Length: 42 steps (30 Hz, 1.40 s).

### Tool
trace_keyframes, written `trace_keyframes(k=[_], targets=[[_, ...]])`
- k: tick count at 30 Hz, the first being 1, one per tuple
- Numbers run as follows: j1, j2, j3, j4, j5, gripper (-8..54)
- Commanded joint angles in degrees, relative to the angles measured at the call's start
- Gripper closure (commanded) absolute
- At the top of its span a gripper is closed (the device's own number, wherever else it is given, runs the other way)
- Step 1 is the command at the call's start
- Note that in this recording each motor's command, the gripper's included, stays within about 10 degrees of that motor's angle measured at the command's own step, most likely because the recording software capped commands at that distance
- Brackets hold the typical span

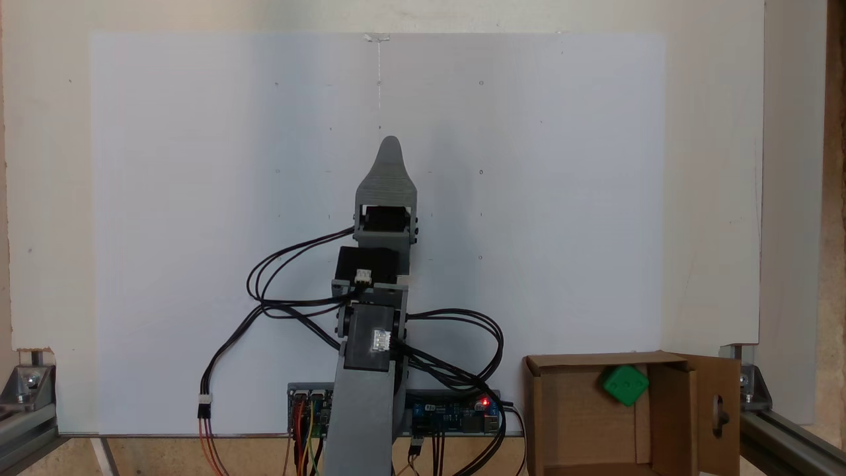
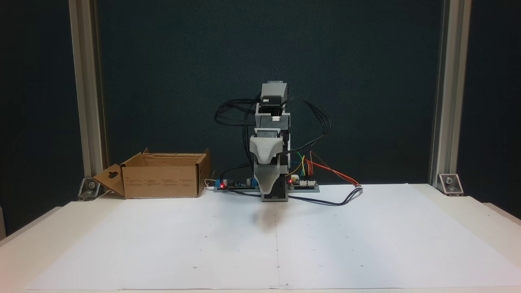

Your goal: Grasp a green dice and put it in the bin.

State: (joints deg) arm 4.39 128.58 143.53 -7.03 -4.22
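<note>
White paper sheet (image 2: 163, 244) covers the counter (image 2: 468, 207) up front, bare of any task thing. My arm sits folded at the back-centre, w/ the end effector (image 1: 390, 147) tucked in close to my base. Jaws line up one behind the other in the top view, but the front view shows them open, one above the other; nothing visible in them, as far as I can see.

Using the bin (image 1: 681, 410) as landmark: it's a brown cardboard box beside my base, flaps open, oval handle cutout on one side wall. Green dice (image 1: 624, 385) is inside the bin, tilted on a corner near the back wall — can't tell if it's resting against the wall or mid-drop. Control boards (image 1: 456, 413) w/ red LEDs sit on either side of my base; wire loops hang off my arm on both sides.

Judgement: the dice is in the bin, so the task looks done. My folded pose looks like a rest/home posture, well apart from the bin, prob. to keep clear of the box flaps. No further grasp seems needed.
</note>
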Motion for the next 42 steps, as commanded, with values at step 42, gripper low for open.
trace_keyframes(k=[42], targets=[[-1.85, 7.21, 25.14, -69.08, 1.05, 2.3]])
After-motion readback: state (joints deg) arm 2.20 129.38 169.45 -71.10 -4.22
